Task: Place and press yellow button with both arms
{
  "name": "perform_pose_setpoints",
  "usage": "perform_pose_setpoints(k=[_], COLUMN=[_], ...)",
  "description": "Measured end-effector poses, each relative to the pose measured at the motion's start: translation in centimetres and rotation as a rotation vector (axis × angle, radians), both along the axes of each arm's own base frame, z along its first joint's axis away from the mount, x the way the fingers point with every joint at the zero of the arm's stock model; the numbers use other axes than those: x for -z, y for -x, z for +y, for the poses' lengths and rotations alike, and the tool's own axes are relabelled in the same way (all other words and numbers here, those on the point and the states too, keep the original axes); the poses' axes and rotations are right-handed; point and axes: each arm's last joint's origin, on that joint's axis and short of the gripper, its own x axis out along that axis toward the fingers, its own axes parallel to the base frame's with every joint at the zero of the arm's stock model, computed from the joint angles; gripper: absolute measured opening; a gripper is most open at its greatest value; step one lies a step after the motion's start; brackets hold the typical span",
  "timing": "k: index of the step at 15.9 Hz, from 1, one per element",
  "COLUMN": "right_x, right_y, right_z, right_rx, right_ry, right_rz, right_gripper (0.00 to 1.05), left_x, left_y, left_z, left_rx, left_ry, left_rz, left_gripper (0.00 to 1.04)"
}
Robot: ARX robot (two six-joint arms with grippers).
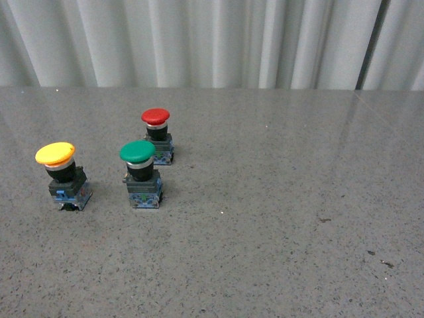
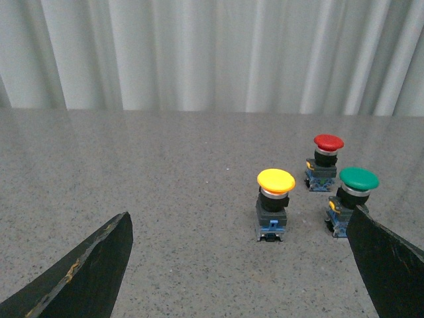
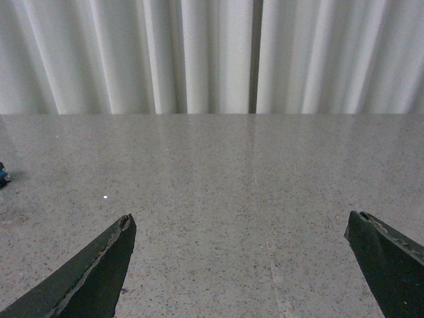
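While looking across the speckled grey table (image 1: 278, 218), finding the yellow button (image 1: 63, 175) standing upright at the far left of the front view, sitting apart from the green button (image 1: 140, 173) to its right and the red button (image 1: 158, 136) further back. Holding the left gripper (image 2: 238, 217) spread wide and clamping nothing, pointing toward all three buttons. Holding the right gripper (image 3: 238, 218) equally wide, clamping nothing, facing table and pale curtain (image 3: 199, 59).

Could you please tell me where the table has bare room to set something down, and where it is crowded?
The table, right of the red button and green button, is bare save a few dark specks. The near strip before all three buttons is free too. Crowded: the left, around the yellow button.
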Motion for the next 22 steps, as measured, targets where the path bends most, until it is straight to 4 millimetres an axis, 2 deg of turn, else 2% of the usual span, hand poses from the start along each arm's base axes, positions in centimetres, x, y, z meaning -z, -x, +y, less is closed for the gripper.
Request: perform_pose_setpoints(k=[16,17,18,20,22], right_x=[0.0,0.0,0.0,0.0,0.0], right_y=[0.0,0.0,0.0,0.0,0.0], right_z=[0.0,0.0,0.0,0.0,0.0], right_rx=[0.0,0.0,0.001,0.0,0.0], right_ry=[0.0,0.0,0.0,0.0,0.0], right_rz=[0.0,0.0,0.0,0.001,0.0], right_gripper=[0.98,0.98,0.98,0.98,0.98], left_x=[0.0,0.2,-0.1,-2.9,-6.2], left_y=[0.0,0.0,-0.4,-2.5,-6.0], left_z=[0.0,0.0,-0.3,0.2,0.5], left_rx=[0.0,-0.048,-0.126,-0.204,-0.146], left_ry=[0.0,0.0,-0.03,-0.037,-0.036], left_rz=[0.0,0.082,0.224,0.161,0.096], left_gripper=[0.98,0.98,0.98,0.98,0.98])
